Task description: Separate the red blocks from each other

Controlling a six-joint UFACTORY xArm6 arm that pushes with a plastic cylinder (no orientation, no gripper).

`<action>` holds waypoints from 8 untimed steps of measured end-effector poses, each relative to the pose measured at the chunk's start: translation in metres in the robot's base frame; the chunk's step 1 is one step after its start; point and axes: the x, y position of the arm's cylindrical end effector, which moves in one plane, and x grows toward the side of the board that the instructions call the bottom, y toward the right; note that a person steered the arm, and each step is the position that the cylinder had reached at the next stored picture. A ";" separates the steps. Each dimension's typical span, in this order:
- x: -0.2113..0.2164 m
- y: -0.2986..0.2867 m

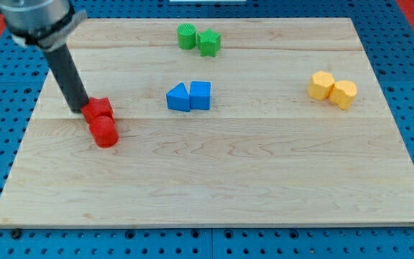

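Two red blocks sit touching at the view's left of the board: a red block with flat faces (98, 109) and, just below it, a red cylinder (105, 133). My tip (79, 110) is at the left edge of the upper red block, touching or nearly touching it. The dark rod slants up toward the view's top left.
Two green blocks (198, 39) touch near the board's top edge. A blue triangular block (178, 97) and a blue cube (200, 95) touch at the middle. Two yellow blocks (333, 89) touch at the right. The wooden board (214, 187) lies on a blue perforated table.
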 end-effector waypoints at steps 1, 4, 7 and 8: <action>-0.002 0.000; 0.059 0.031; 0.074 0.134; 0.097 0.141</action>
